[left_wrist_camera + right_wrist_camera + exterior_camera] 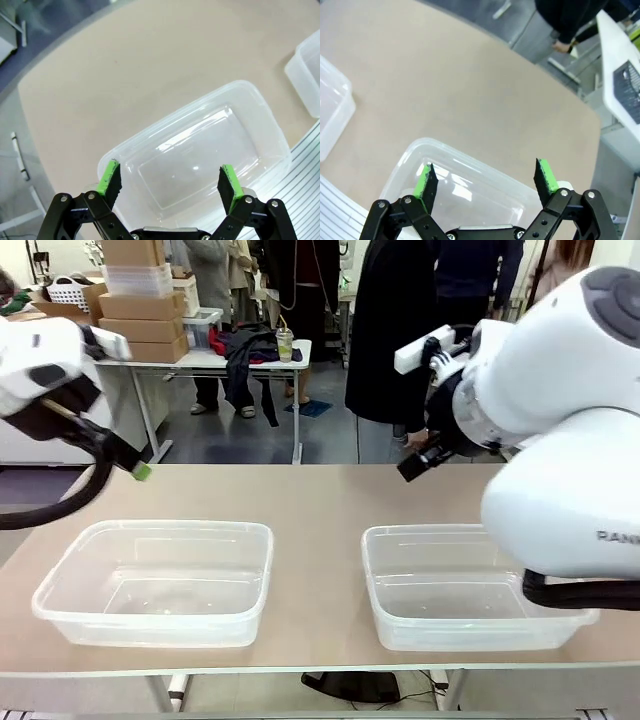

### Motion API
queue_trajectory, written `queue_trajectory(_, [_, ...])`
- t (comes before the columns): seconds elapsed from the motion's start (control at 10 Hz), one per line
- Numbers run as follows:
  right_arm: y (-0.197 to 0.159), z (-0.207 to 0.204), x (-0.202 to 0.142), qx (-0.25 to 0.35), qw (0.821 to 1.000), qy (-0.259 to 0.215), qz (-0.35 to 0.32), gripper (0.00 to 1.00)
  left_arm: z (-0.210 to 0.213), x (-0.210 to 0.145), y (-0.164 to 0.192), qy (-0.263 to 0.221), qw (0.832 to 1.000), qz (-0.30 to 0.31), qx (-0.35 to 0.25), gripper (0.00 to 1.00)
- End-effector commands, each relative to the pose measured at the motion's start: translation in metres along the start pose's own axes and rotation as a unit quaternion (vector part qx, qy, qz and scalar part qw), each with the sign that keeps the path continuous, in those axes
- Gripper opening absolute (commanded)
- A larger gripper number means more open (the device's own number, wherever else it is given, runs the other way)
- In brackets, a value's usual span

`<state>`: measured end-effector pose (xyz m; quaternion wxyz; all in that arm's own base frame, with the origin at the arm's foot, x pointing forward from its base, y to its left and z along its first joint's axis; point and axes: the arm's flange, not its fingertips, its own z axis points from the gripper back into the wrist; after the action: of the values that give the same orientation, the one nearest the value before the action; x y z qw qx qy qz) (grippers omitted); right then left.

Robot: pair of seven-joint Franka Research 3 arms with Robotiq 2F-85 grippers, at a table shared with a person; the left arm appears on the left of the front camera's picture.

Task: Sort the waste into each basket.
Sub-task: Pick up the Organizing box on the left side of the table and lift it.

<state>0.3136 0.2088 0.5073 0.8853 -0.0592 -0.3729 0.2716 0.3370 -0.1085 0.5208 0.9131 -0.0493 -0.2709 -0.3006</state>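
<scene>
Jaws apart on left gripper point(169, 170), hovering over left clear tub point(200, 140); jaws likewise apart on right gripper point(485, 167), above right clear tub point(470, 172); both tubs side by side, not touching, on tan table point(320, 495)

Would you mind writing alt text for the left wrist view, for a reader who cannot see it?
The left gripper, its green-padded fingers spread wide and holding nothing, hangs over an empty clear tub on a tan table. A corner of the second tub shows at the upper right edge.
</scene>
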Motion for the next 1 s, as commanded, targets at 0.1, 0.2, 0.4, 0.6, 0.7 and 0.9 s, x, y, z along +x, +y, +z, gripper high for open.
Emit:
queue_trajectory(0.1, [-0.007, 0.012, -0.007, 0.102, 0.991, -0.032, -0.080, 1.00, 0.000, 0.000, 0.000, 0.000, 1.000, 0.000, 0.000, 1.00])
queue_trajectory(0.2, [-0.026, 0.030, -0.014, 0.246, 0.942, -0.096, -0.206, 1.00, 0.006, -0.005, 0.011, -0.050, 0.986, 0.007, -0.158, 1.00])
queue_trajectory(0.4, [-0.084, 0.081, -0.048, 0.311, 0.795, -0.188, -0.485, 1.00, 0.018, -0.027, 0.059, -0.128, 0.922, 0.081, -0.356, 1.00])
queue_trajectory(0.6, [-0.132, 0.105, -0.102, 0.273, 0.741, -0.212, -0.576, 1.00, 0.013, -0.056, 0.097, -0.165, 0.865, 0.195, -0.433, 1.00])
queue_trajectory(0.7, [-0.145, 0.110, -0.116, 0.260, 0.733, -0.213, -0.592, 1.00, 0.010, -0.065, 0.105, -0.186, 0.848, 0.212, -0.449, 1.00])
queue_trajectory(0.9, [-0.165, 0.096, -0.144, 0.223, 0.748, -0.164, -0.603, 1.00, 0.006, -0.079, 0.116, -0.184, 0.842, 0.283, -0.422, 1.00])
